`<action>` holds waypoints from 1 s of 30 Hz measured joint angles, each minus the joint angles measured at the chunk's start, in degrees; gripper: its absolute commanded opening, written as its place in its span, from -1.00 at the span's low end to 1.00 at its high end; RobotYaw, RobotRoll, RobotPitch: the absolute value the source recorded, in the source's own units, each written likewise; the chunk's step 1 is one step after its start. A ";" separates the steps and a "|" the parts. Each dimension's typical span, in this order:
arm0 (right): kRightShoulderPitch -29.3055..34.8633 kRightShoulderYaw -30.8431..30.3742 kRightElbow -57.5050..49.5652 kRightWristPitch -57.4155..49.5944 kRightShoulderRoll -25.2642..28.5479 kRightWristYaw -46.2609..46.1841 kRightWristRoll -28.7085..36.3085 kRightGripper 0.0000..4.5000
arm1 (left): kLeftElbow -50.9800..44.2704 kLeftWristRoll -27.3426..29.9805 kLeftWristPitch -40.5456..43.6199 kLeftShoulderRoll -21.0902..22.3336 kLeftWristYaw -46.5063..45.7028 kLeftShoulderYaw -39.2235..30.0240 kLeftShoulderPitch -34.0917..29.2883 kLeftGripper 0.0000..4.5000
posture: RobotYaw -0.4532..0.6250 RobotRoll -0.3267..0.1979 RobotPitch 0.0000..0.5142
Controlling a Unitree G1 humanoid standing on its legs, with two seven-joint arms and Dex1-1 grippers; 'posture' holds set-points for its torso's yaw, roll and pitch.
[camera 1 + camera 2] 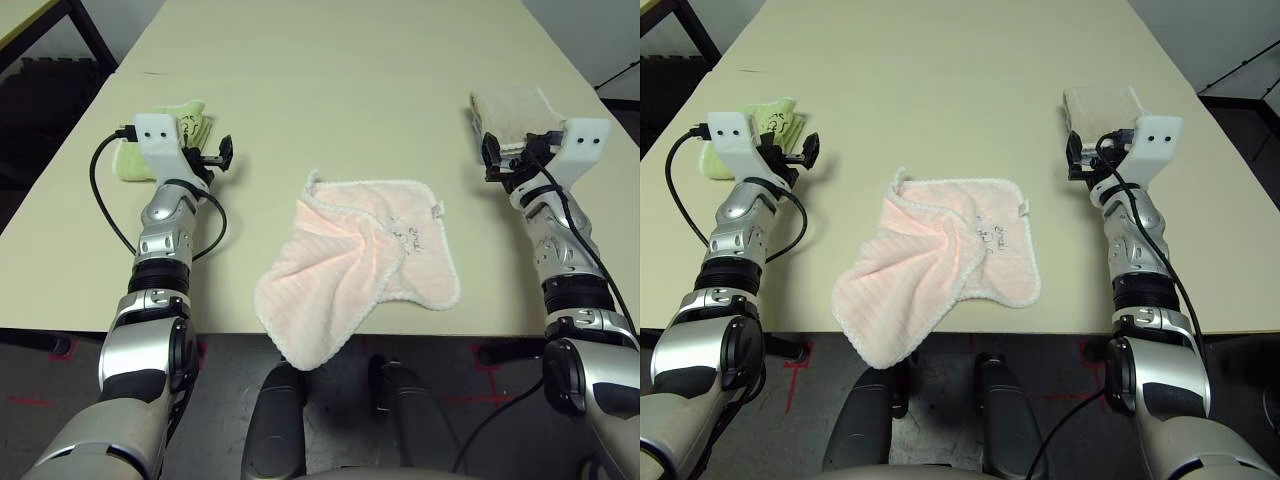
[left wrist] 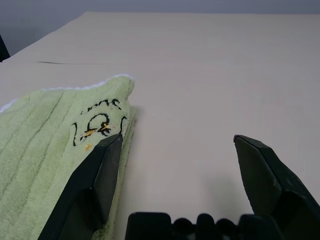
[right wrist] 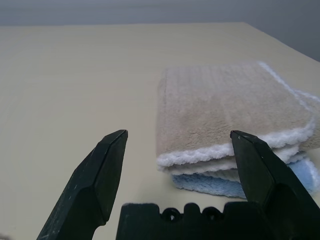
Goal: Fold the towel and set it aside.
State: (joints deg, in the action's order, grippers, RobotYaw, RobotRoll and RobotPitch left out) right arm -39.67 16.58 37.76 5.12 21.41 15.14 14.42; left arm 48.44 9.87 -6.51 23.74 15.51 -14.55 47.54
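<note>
Left eye view shows both silver forearms reaching forward over the near edge of the table (image 1: 330, 80), one on each side, with the grippers held above the surface and pointing away from the robot, roughly level. The left gripper (image 1: 222, 153) sits toward the table's left edge, its white wrist housing above a looping black cable; its two black fingers (image 2: 102, 175) stand wide apart with nothing between them. Just beyond and to its outer side lies the light green towel (image 1: 160, 140), folded, with dark embroidery on its upper face; in the left wrist view one finger overlaps the green cloth's edge, though contact cannot be told. The right gripper (image 1: 492, 158) mirrors this pose near the table's right edge, jaws likewise spread wide and empty. Right in front of it sits the beige towel (image 3: 230, 110), folded and stacked on a blue towel (image 3: 295, 177) whose edge peeks out underneath. The towel (image 1: 370, 260), pale pink, lies between the two arms at the middle of the near edge, unfolded and rumpled, one corner hanging over the table's edge toward the robot and a small white tag (image 1: 436, 209) at its far right corner. Neither gripper touches it.
</note>
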 measured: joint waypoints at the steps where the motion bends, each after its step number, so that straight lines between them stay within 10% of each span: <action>1: 0.00 0.00 0.00 0.00 0.00 0.00 0.00 0.98 | 0.00 0.00 0.00 0.00 0.00 0.00 0.00 1.00 | -0.05 0.25 -0.42; 30: -0.19 -0.28 0.30 4.12 -1.95 -0.12 -1.61 0.98 | 5.48 1.94 -7.78 3.49 8.69 -1.96 1.62 1.00 | 0.04 0.25 -0.35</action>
State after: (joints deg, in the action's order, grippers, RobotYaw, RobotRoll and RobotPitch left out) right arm -39.86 16.31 38.05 9.24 19.46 15.02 12.81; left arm 53.92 11.81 -14.29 27.22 24.20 -16.52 49.16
